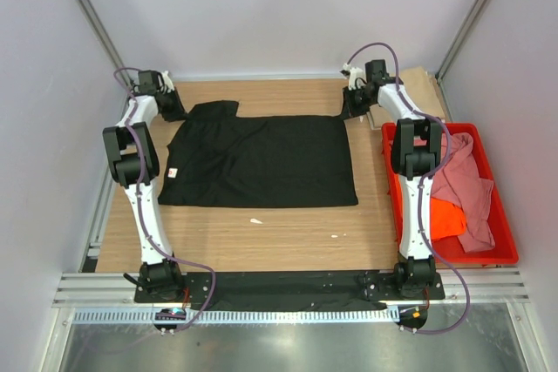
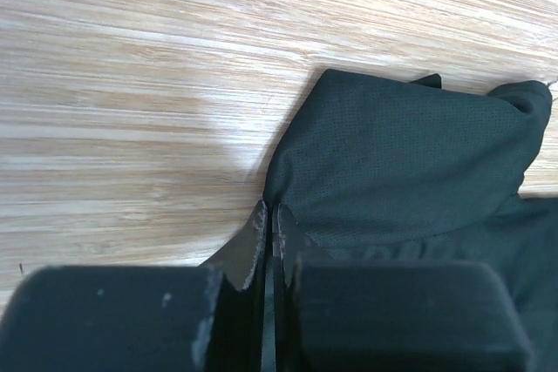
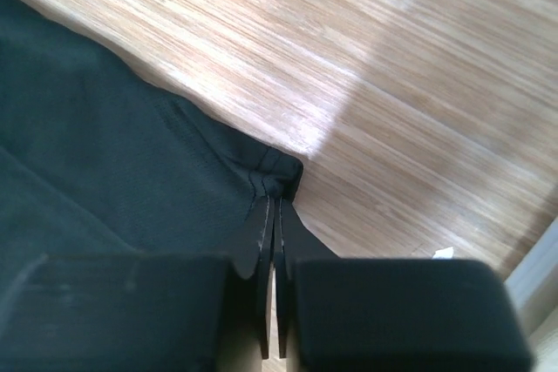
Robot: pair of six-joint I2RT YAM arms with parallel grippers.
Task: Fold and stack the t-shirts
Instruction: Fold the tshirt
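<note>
A black t-shirt lies spread on the wooden table. My left gripper is shut on its far left edge beside a sleeve; in the left wrist view the jaws pinch the black cloth. My right gripper is shut on its far right corner; in the right wrist view the jaws pinch a bunched corner of the cloth. A dusty pink shirt and a bright orange shirt lie crumpled in the crate. The tan shirt lies folded at the back right.
A red plastic crate stands at the right edge of the table. The folded tan shirt lies at the back right. Two small white scraps lie on the wood near the shirt's front edge. White walls enclose the table.
</note>
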